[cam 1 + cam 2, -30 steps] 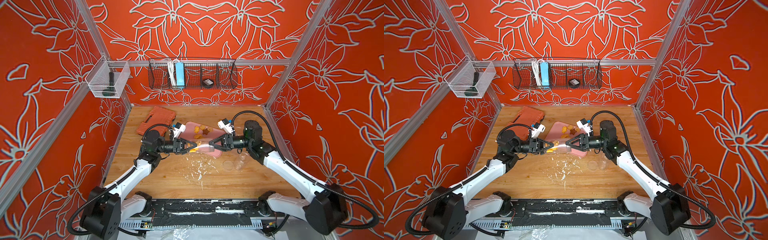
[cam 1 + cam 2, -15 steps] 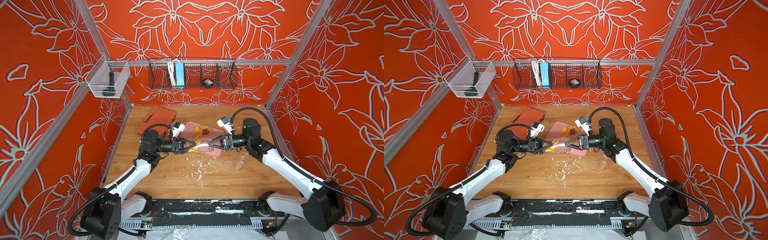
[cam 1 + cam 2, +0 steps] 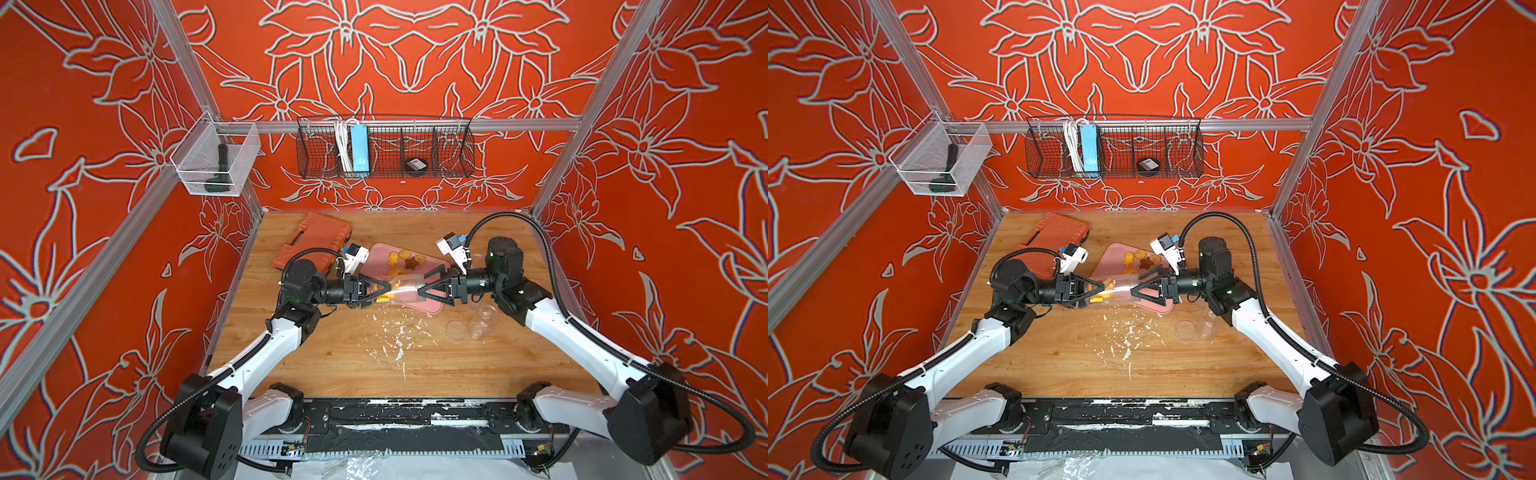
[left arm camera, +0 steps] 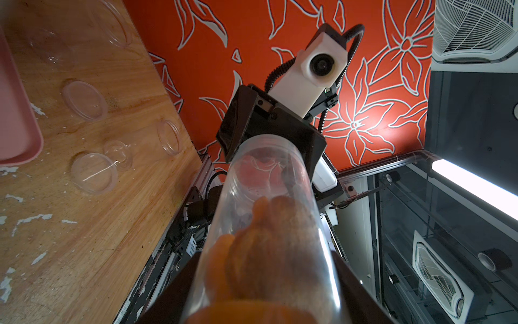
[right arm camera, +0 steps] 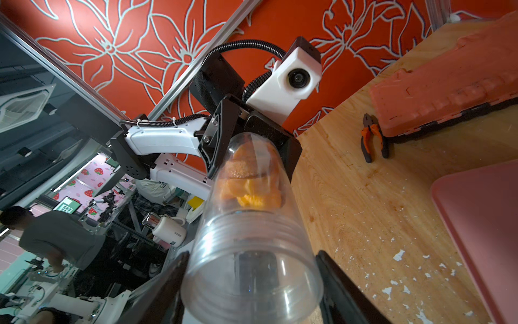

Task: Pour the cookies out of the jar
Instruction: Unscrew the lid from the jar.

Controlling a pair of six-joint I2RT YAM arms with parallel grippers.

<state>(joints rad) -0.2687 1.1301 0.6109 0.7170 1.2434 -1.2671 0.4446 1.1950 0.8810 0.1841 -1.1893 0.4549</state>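
A clear jar [image 3: 402, 288] [image 3: 1121, 286] hangs level above the near edge of the pink tray [image 3: 428, 308] [image 3: 1115, 252]. Orange and tan cookies [image 3: 384, 291] [image 5: 246, 190] are bunched in its base end. My left gripper [image 3: 390, 288] [image 4: 266, 294] is shut on that base end. My right gripper [image 3: 419, 289] [image 5: 252, 280] has a finger close on each side of the ringed end. Whether they press on it I cannot tell. More cookies [image 3: 405, 261] [image 3: 1140, 259], one a brown star, lie on the tray.
An orange tool case [image 3: 316, 241] lies at the back left with pliers [image 5: 374, 140] beside it. An empty clear jar [image 3: 484, 318] and a clear lid [image 3: 456, 331] lie under my right arm. White crumbs [image 3: 395, 337] are scattered on the wooden table.
The jar stays level between both grippers in almost the same place. My right wrist has turned partway round.
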